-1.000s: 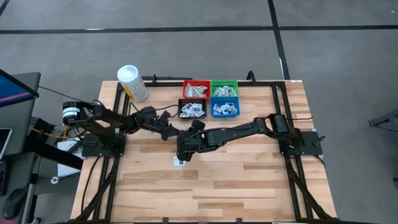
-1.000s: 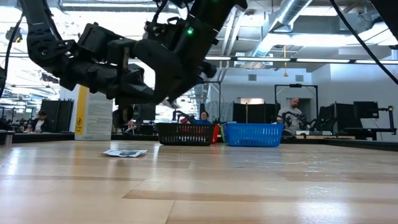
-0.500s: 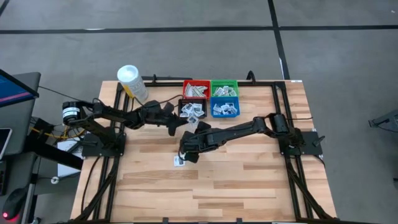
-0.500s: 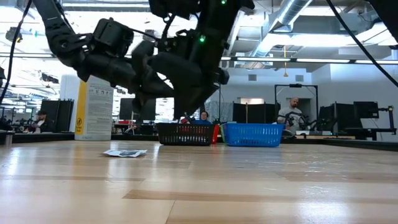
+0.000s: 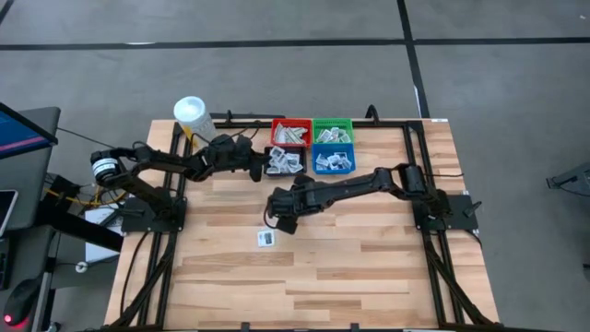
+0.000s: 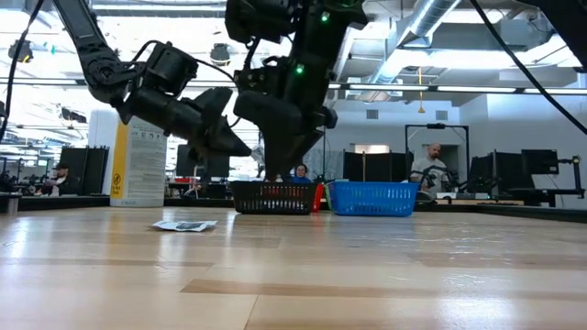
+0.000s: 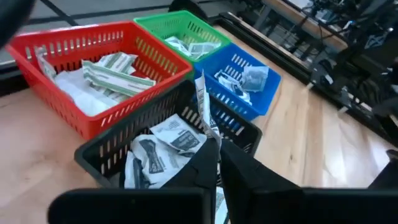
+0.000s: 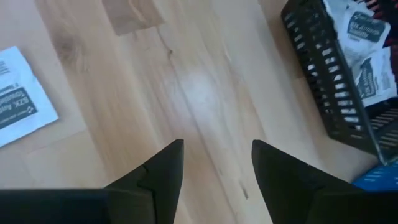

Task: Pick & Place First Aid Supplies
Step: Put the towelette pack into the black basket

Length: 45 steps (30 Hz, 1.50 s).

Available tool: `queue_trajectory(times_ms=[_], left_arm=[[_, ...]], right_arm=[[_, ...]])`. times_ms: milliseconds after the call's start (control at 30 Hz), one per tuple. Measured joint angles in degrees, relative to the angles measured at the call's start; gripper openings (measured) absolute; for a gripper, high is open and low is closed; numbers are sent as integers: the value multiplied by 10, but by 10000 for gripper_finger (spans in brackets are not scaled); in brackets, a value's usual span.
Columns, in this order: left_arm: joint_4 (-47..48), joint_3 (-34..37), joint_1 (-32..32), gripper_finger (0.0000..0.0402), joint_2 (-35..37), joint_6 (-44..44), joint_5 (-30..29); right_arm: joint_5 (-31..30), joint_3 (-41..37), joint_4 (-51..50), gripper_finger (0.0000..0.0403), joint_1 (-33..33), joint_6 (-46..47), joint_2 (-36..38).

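Packet (image 5: 265, 238) lies flat on table (image 5: 369, 267), apart from bins. Thin, light, limp; pinch at edge, likely slippery. Right gripper (image 8: 214, 163) hovers near it, jaws wide, empty. Left gripper (image 7: 217, 163) pinched shut on second packet (image 7: 202, 102) above black bin (image 7: 118, 152).

The white packet (image 8: 22, 93) lying on the table (image 8: 205, 93) carries blue print that seems to begin "BZK", the rest too blurred to read. Print on the packets in the black bin (image 7: 124, 152) and on the tub's yellow label (image 6: 119, 160) is illegible.
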<state>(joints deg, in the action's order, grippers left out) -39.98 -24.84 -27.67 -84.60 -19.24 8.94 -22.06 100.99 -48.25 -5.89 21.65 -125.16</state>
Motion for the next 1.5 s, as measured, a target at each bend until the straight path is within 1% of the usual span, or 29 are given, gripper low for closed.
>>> queue_trajectory(times_ms=[200, 500, 633, 733, 800, 900, 967, 1100, 1200, 1267, 1367, 1500], left_arm=[[6, 0, -4, 43, -15, -2, 7], [7, 0, -4, 97, -16, -10, 1], [16, 3, -1, 106, -10, -24, 14], [41, 3, 5, 104, 4, -26, 48], [75, 3, 16, 99, 20, -24, 49], [112, 3, 36, 90, 50, -4, 34], [122, 10, 52, 84, 75, 9, 24], [122, 33, 93, 74, 126, 14, 4], [122, 53, 127, 69, 163, 15, -6], [121, 68, 154, 67, 184, 14, -26], [123, 83, 199, 64, 207, 10, -67], [124, 87, 263, 58, 214, 0, -146]], right_arm=[[0, 0, 11, 183, 8, -12, 0], [0, 0, 12, 184, 8, -8, 0], [-19, 0, 6, 180, 7, 10, 0], [-35, -1, -38, 177, 6, 32, 7], [-52, -1, -62, 176, 4, 52, 21], [-107, -1, -90, 175, -8, 68, 52], [-126, -1, -94, 175, -14, 67, 75], [-124, -1, -98, 175, -17, 47, 122], [-126, -1, -99, 171, -16, 15, 154], [-127, -5, -98, 168, -16, -12, 180], [-127, -40, -75, 162, -17, -54, 230], [-110, -137, -3, 154, -20, -104, 322]])
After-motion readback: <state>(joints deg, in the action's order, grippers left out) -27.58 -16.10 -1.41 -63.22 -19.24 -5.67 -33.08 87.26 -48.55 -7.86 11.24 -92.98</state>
